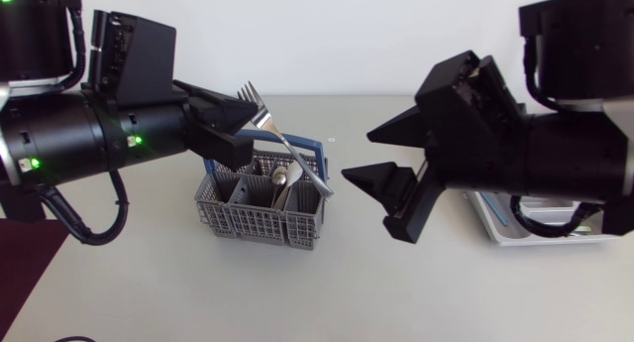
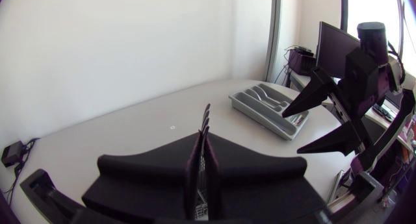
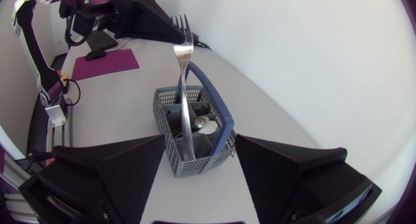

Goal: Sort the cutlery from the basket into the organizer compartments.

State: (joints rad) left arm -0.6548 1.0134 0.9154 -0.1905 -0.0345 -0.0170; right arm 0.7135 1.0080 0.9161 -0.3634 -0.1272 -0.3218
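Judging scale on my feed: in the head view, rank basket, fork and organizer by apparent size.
1. basket
2. fork, though raised nearer the camera
Unranked: organizer, mostly hidden behind the right arm.

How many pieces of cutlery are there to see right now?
3. A fork is gripped in the left tool, tines up; two spoons stand in the grey basket. More may be hidden in the basket.

Head camera looks down on the pale table (image 1: 149,292); opposed wrist cameras look closely across it, the right's sharing the grey mesh basket (image 1: 260,218).
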